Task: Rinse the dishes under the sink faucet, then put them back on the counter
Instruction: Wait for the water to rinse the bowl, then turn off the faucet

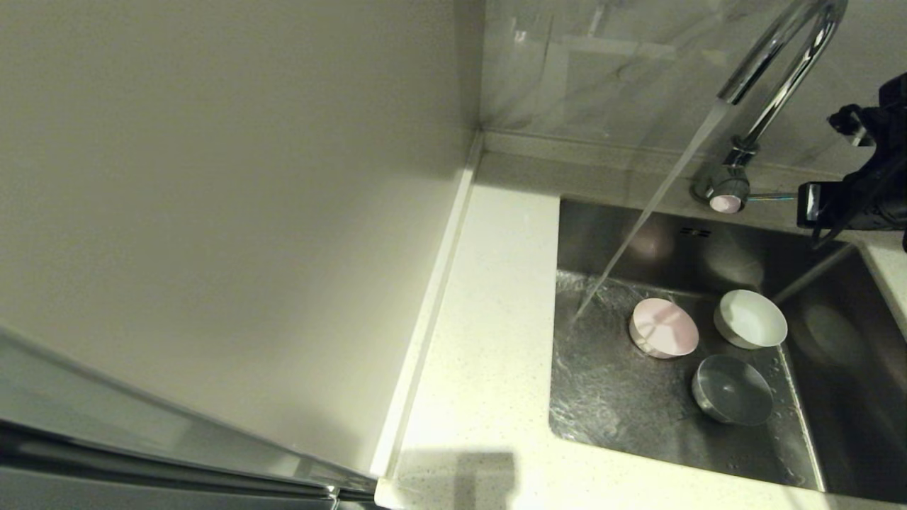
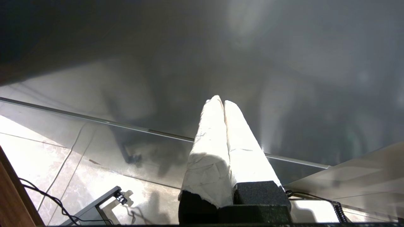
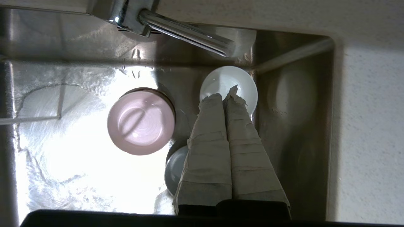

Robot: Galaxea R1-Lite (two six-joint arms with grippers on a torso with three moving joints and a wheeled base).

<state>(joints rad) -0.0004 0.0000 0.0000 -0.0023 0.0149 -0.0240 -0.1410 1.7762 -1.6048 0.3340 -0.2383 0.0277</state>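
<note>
Dishes: three bowls, all down in the sink — pink bowl (image 1: 664, 327) nearest the water, white bowl (image 1: 751, 319) beside it toward the basin's back corner, blue bowl (image 1: 732, 389) in front of both.
Water: running from the faucet (image 1: 776, 67) in a slanted stream, landing on the basin floor just beside the pink bowl, not into it; wet sheet spreading over the steel.
Sink: basin (image 1: 616, 397) holding all three; none back on the worktop (image 1: 482, 340) yet.
Lever: thin side lever (image 1: 769, 197) sticking out from the tap base toward the right hand.
Right hand: (image 3: 225, 93) high over the basin close to the lever end, padded fingers pressed together, holding nothing; white bowl directly below the tips.
Left hand: (image 2: 222, 101) parked away from the sink, fingers closed and empty.
Step, judged: tap on, rinsing barely begun.
Next move, judged: fingers parted, lowered onto a bowl rim, bowl carried under the stream.
</note>
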